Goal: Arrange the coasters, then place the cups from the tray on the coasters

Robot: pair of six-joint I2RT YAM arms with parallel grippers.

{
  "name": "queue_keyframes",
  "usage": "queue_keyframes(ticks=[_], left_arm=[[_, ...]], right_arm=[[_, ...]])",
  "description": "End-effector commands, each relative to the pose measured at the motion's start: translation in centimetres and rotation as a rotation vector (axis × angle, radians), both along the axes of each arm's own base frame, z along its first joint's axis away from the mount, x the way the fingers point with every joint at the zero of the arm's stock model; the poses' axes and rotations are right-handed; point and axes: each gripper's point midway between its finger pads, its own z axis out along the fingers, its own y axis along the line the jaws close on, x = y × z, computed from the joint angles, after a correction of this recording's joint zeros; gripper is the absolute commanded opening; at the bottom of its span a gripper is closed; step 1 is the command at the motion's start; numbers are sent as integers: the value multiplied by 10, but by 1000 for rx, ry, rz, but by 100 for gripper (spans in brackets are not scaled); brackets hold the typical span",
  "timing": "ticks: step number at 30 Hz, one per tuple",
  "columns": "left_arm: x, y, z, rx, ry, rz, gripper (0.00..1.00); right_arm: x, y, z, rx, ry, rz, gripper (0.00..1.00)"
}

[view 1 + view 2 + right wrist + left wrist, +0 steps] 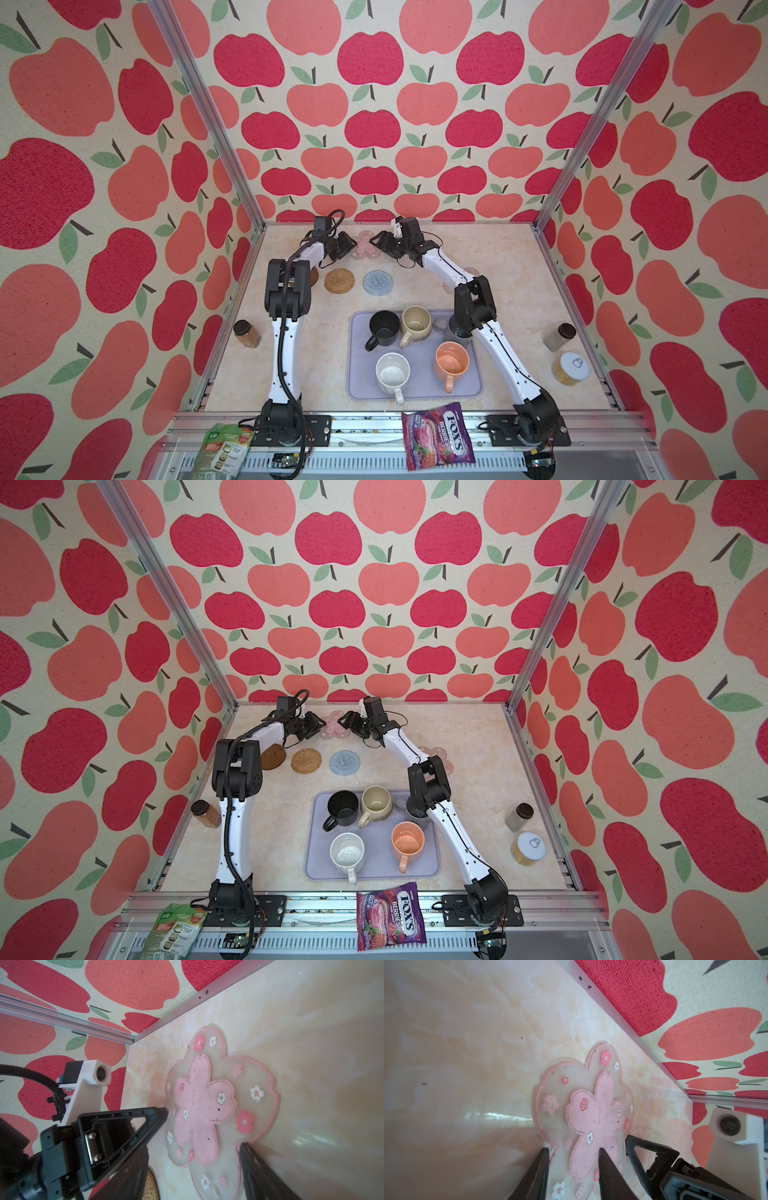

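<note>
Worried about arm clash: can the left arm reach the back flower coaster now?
Likely yes: left gripper, fingers open, sits at the flower coaster, nothing between; right gripper crowds its opposite edge.

Five mugs (pixel 382 328), seemingly five coasters (pixel 340 281), one tray (pixel 422 374); two jars (pixel 246 332), one can (pixel 571 368)

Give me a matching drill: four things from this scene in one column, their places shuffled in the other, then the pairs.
Things
1. black mug
2. rattan coaster
3. candy bag
4. far flower coaster

Places
A. on the front rail
B. nearest the back wall
C. on the tray
D. beside the blue coaster

Pairs: 1-C, 2-D, 3-A, 4-B
</note>
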Motion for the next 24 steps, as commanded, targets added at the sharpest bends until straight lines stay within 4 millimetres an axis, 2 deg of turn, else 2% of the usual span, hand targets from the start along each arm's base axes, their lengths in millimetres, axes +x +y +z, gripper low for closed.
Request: queue_keyframes(ticks=[1, 6, 11, 17, 24], left_arm=[[-26, 6, -43, 30, 154, 34, 42], [-25, 9, -33, 49, 137, 41, 42], [-25, 12, -9, 79, 108, 26, 43], [-28, 18, 25, 125, 61, 22, 43], [-46, 16, 70, 201, 25, -31, 43]], right_arm=[[-36, 5, -68, -78, 175, 51, 73], [-26, -6, -58, -74, 160, 33, 73], [-20, -18, -37, -82, 115, 30, 73], [-12, -39, 6, -76, 33, 18, 75], [-19, -68, 55, -119, -66, 13, 75]])
